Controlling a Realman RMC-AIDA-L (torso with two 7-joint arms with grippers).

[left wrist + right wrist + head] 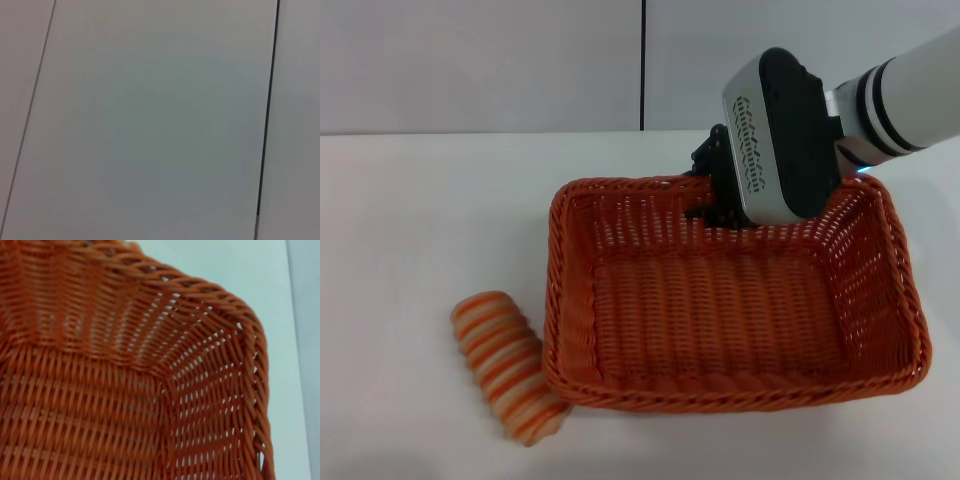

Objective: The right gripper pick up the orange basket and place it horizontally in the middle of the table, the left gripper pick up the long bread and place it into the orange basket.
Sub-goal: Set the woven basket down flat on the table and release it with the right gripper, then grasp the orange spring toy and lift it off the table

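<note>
The orange basket (720,392) lies flat on the white table (420,220), its long side across the head view, a little right of centre. My right gripper (712,190) reaches down from the upper right and sits at the middle of the basket's far rim, black parts showing both outside and inside that rim. Up close, the right wrist view shows the orange basket's (150,365) woven floor and one inner corner. The long bread (510,365), striped orange and cream, lies on the table just off the basket's near left corner, almost touching it. My left gripper is out of view.
A pale wall with a dark vertical seam (642,65) rises behind the table. Open tabletop lies left of the basket and behind the bread. The left wrist view holds only a plain pale surface (150,125) with thin dark lines.
</note>
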